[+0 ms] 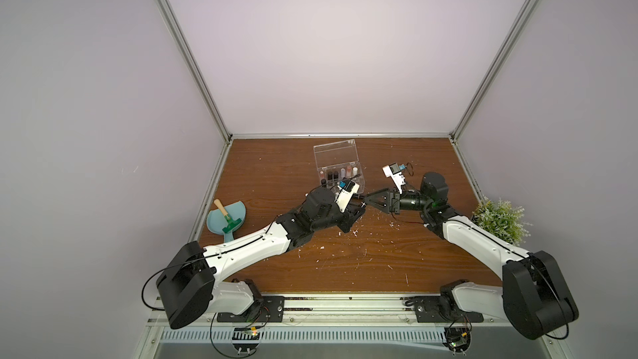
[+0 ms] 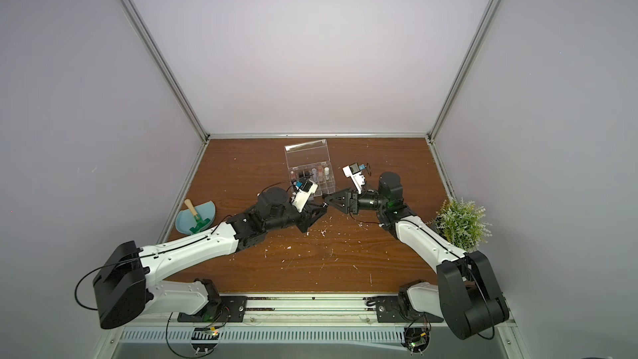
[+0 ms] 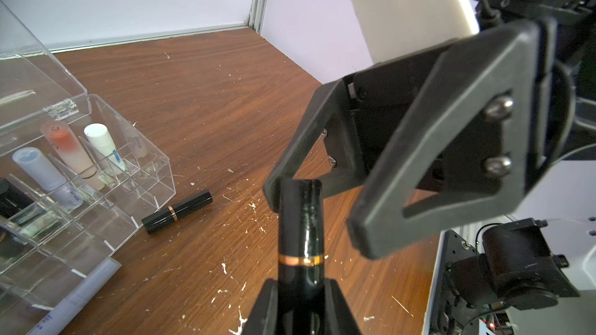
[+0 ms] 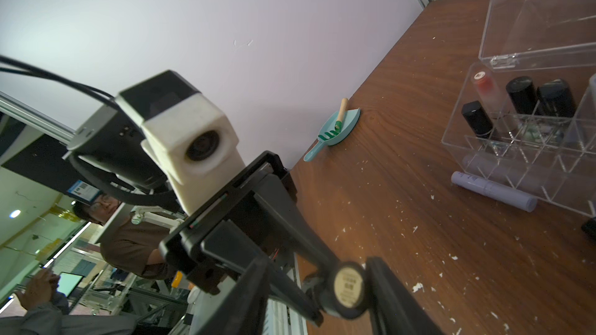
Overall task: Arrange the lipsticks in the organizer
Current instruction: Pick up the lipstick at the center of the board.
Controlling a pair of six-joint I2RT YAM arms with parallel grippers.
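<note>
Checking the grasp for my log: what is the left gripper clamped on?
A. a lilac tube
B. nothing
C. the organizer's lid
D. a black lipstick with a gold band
D: the left wrist view shows the left gripper shut on a black lipstick with a gold band.

Open clear organizer (image 3: pixel 151 185) holds perhaps 8 upright lipsticks (image 3: pixel 64 146); black lipstick (image 3: pixel 176 210) lies beside it.

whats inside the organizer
The organizer holds, upright in its back cells, black tubes, a lilac tube, a pink-red tube and a white tube. Front cells look empty; the left wrist camera covers one near corner in both top views.
</note>
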